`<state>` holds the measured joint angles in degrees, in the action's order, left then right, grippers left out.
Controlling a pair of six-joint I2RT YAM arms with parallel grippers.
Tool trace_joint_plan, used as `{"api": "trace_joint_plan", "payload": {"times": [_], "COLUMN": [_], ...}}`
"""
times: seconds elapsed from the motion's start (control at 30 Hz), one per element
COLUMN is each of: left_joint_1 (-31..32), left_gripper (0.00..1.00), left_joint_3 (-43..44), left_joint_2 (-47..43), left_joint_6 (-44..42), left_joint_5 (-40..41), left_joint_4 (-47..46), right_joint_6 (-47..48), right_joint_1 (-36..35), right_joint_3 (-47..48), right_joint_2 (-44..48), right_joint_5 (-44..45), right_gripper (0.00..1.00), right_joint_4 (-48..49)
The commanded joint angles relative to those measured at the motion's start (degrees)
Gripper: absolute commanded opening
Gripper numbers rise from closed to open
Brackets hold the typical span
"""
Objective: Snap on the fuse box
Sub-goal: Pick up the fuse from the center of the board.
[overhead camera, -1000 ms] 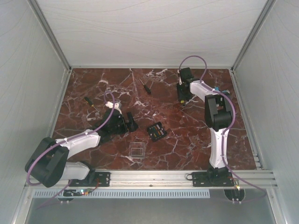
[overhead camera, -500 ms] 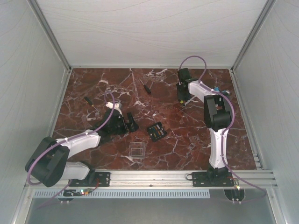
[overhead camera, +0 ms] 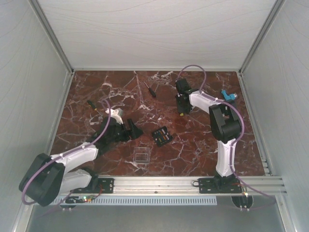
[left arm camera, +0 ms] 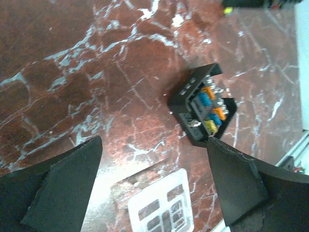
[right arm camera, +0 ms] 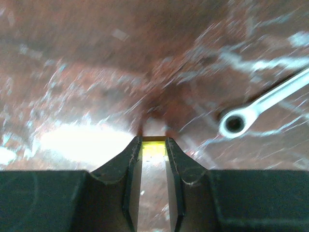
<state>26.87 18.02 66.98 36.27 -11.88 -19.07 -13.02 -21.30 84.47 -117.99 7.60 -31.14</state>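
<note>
1. Top view: the fuse box [overhead camera: 162,136] is a small square black block, its face showing orange and yellow specks. It lies flat on the bench [overhead camera: 203,145], just right of the left hand [overhead camera: 133,128] and not touching it. It is well apart from the right hand [overhead camera: 181,109], on that hand's base side.
2. Top view: the left arm stretches low and diagonally from its base, with the hand close to the bench. The right arm rises steeply, its forearm reaching back and leftward, with the hand pointing down. A clear lid [overhead camera: 140,156] lies on the base side of the left hand.
3. Left wrist view: the fuse box [left arm camera: 203,104] sits ahead and right of the left hand [left arm camera: 153,142]. Its open face is gridded, with orange, blue and yellow fuses in the slots. The two fingers [left arm camera: 63,188] are spread wide and hold nothing. The lid [left arm camera: 161,208] lies between them, nearer the wrist.
4. Right wrist view: the right hand [right arm camera: 153,145] is nearly pressed together, pinching a yellow piece [right arm camera: 153,151] at its tips. A wrench [right arm camera: 260,108] lies ahead and right. The fuse box is out of this view.
</note>
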Motion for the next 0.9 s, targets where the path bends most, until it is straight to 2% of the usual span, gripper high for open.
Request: {"api": "trace_joint_plan", "payload": {"times": [0.0, 0.13, 0.4, 0.67, 0.87], "left_joint_1": [0.2, 2.1, 10.0, 17.0, 20.2], "left_gripper": [0.88, 0.86, 0.82, 0.67, 0.55], "left_joint_3": [-1.6, -2.5, -1.9, -0.7, 0.3], "left_joint_2": [-4.4, -7.1, -11.4, -10.7, -7.8], "left_joint_6": [2.0, 4.2, 6.2, 3.6, 0.6], "left_joint_5": [-2.1, -0.6, 7.1, 13.1, 14.1], "left_joint_4": [-8.5, -10.4, -14.1, -21.2, -27.5], "right_joint_6": [-4.0, -8.9, -16.9, -23.7, -25.4], "right_joint_1": [-4.2, -8.5, -16.5, -23.3, -25.9], "right_joint_3": [-5.3, -12.1, -21.8, -29.8, -31.8], "right_joint_2": [8.0, 16.8, 32.9, 45.3, 48.7], "right_joint_5": [-1.3, -1.5, -1.4, 0.9, 1.5], "right_gripper": [0.16, 0.17, 0.16, 0.16, 0.16], "right_joint_4": [3.7, 8.8, 15.4, 22.3, 24.2]}}
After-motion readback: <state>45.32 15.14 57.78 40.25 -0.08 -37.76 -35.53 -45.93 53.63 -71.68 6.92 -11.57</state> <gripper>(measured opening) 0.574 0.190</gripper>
